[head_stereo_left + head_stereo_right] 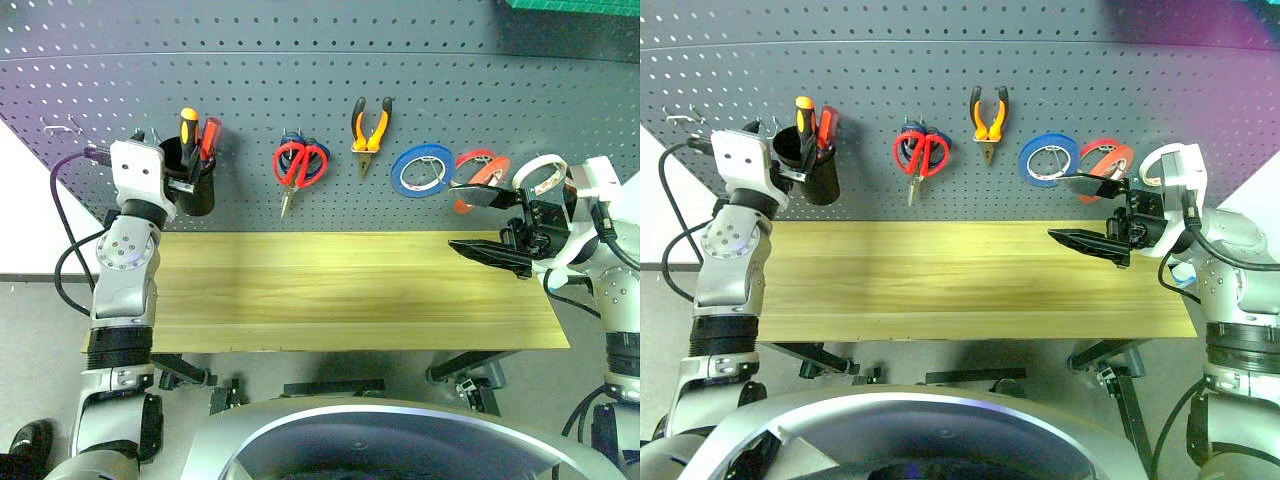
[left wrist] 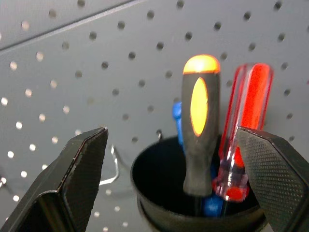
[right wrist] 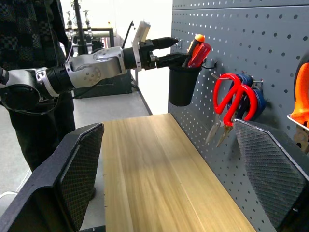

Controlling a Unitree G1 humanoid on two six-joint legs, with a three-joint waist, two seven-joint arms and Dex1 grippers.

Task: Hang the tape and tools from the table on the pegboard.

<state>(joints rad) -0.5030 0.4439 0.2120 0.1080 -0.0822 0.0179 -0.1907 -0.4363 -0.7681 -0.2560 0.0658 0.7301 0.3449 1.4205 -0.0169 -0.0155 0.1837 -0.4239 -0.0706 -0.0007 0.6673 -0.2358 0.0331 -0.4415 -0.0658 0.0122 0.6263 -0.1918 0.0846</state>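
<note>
Left wrist view, left tool [image 2: 174, 179] fingers spread wide, empty, either side of orange-and-black screwdriver [image 2: 200, 125] standing in black cup [image 2: 159, 193], right tool [image 1: 487, 225] wide open, empty, well right of cup.

Workshop: tool-hung pegboard [image 1: 300, 90], wooden table [image 1: 350, 300]

Head eyes overlook pegboard [image 1: 420, 90] — wrists closer.

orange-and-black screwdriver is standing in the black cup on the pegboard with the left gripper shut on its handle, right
Not quite: the left gripper is open, its fingers apart on either side of the orange-and-black screwdriver, as the left wrist view shows. The screwdriver does stand in the black cup on the pegboard.
</note>
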